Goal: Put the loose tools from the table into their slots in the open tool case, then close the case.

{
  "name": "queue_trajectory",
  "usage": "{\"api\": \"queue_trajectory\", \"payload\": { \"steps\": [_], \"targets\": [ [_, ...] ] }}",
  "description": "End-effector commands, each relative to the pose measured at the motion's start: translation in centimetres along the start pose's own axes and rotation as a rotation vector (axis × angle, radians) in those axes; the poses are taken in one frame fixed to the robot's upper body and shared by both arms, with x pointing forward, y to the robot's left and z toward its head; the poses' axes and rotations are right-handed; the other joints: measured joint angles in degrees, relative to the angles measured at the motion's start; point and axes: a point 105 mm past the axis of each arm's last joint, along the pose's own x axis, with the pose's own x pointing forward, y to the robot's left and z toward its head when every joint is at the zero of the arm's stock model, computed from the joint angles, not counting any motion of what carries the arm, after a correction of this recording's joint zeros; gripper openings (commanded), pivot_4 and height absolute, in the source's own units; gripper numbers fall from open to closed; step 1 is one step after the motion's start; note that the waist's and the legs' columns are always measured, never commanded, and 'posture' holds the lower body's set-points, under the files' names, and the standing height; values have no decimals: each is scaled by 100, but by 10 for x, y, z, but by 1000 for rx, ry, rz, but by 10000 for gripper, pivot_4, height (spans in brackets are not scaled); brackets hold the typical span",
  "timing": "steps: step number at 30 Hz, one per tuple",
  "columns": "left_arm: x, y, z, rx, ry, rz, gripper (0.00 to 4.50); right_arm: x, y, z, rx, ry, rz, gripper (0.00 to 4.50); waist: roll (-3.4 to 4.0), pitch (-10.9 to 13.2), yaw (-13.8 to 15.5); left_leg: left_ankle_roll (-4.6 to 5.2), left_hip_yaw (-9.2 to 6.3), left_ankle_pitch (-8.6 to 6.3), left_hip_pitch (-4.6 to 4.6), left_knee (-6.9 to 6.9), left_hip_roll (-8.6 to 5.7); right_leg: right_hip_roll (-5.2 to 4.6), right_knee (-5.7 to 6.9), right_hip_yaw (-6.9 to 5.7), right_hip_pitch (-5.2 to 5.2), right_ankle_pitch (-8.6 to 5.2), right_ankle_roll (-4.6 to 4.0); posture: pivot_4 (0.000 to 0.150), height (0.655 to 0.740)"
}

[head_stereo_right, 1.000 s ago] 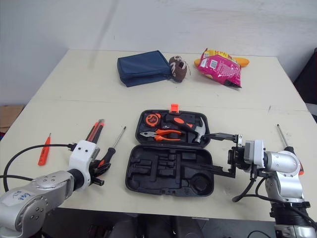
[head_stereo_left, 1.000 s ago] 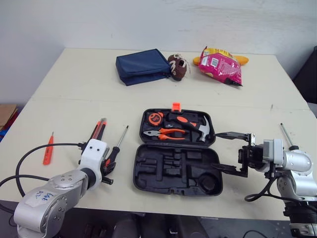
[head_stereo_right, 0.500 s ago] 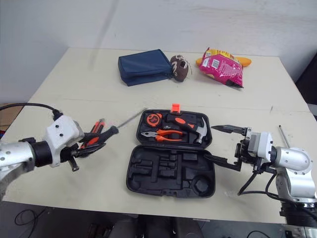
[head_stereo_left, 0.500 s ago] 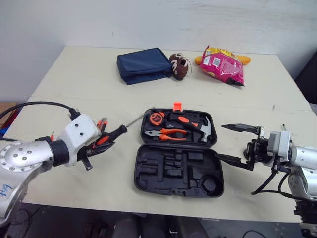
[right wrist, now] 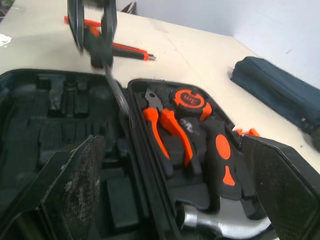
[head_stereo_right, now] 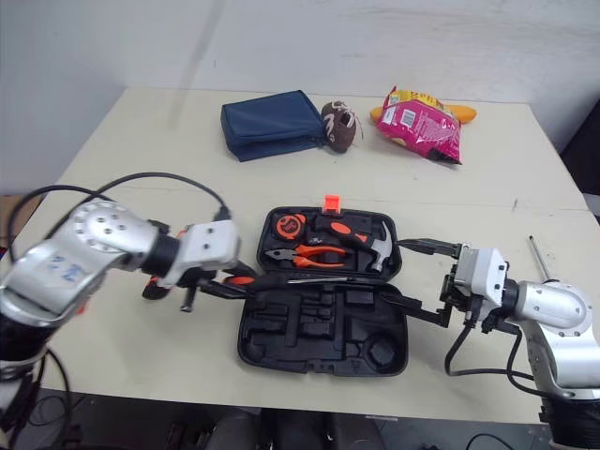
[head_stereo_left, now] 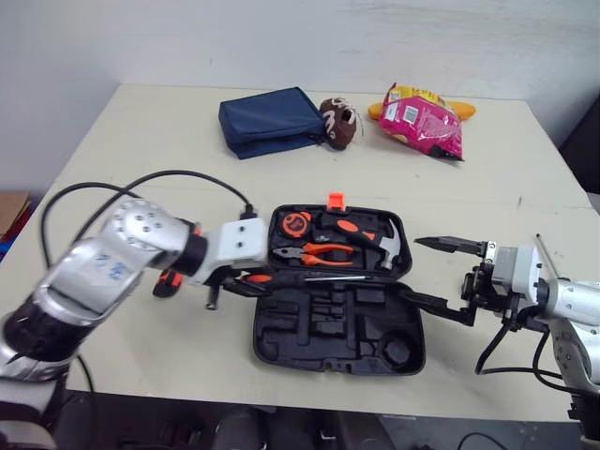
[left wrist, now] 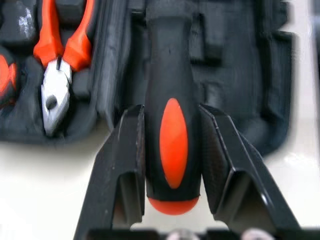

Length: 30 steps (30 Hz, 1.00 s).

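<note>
Left wrist view has the left claw (left wrist: 171, 114) clamped on the handle of the black-and-orange screwdriver (left wrist: 172, 145), whose shaft lies across the middle of the open tool case (head_stereo_left: 337, 330) on the tabletop (head_stereo_left: 141, 169), while the right claw (head_stereo_left: 412, 269) hangs spread apart just beside the case's right edge.

Your left end effector (head_stereo_left: 242, 279) grips the screwdriver (head_stereo_left: 314, 277) at the tool case's (head_stereo_left: 309, 330) left edge, shaft across its middle. Your right end effector (head_stereo_left: 412, 270) gapes just right of it.
</note>
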Motion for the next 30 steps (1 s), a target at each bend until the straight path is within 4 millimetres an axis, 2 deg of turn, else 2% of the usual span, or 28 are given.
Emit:
{"api": "queue_trajectory", "payload": {
  "steps": [1, 3, 7, 12, 16, 30],
  "targets": [
    [10, 9, -2, 51, 92, 30, 8005, -1, -5, 12, -29, -3, -32, 45000, 0, 0, -1, -1, 1, 0, 1, 0, 1, 1, 0, 1, 0, 0, 0, 1500, 7400],
    [13, 10, -5, 55, 139, 24, 8005, -1, -5, 12, -24, 1, -39, 45000, 0, 0, -6, -3, 2, 1, 3, 1, 1, 1, 4, 2, 0, 0, 0, 1500, 7400],
    [25, 14, 6, 59, 129, 6, 8005, -3, -4, 10, -13, 9, -46, 45000, -2, 1, 30, -4, 1, 3, 2, 8, 0, -1, 9, 1, -1, 0, 0, 1500, 7400],
    [29, 19, 7, 58, 151, 33, 8005, -7, -1, 8, -5, 12, -53, 45000, -1, 1, 61, -1, 1, 1, 0, 16, -1, -3, 12, 3, 0, -1, 2, 1500, 7400],
    [30, 14, -1, 56, 181, -4, 8005, -19, 2, -1, 8, 32, -63, 45000, -1, 1, 62, -4, 1, 3, 2, 13, 2, 1, 14, 1, 0, -2, 2, 1500, 7400],
    [48, 19, -8, 104, 198, -6, 8005, -47, 11, -25, 23, 80, -94, 45000, -1, 1, 133, -1, 1, 3, 6, 34, 0, -3, 30, 2, 6, -1, 2, 1500, 7400]
  ]
}}
